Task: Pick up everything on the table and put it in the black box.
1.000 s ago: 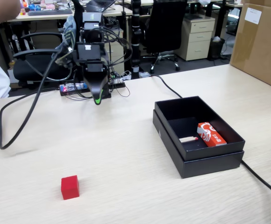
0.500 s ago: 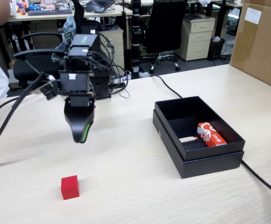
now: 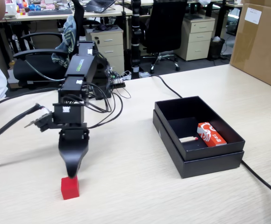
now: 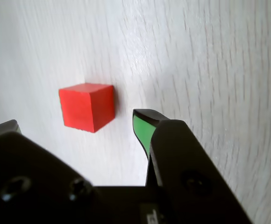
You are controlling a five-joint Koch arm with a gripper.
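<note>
A red cube (image 3: 70,188) sits on the pale wooden table near its front edge in the fixed view. My gripper (image 3: 71,173) points straight down, its tips just above and behind the cube. In the wrist view the cube (image 4: 87,107) lies on the table just ahead of the gap between the jaws. The gripper (image 4: 75,122) is open and empty, with the green-padded fingertip (image 4: 141,126) to the cube's right. The black box (image 3: 173,156) stands open to the right, holding a red and white packet (image 3: 211,134) and a small pale stick (image 3: 189,139).
A black cable (image 3: 261,179) runs along the table past the box's right side. More cables (image 3: 14,119) trail left of the arm. A large cardboard box (image 3: 259,42) stands at the back right. Office chairs and desks are behind the table.
</note>
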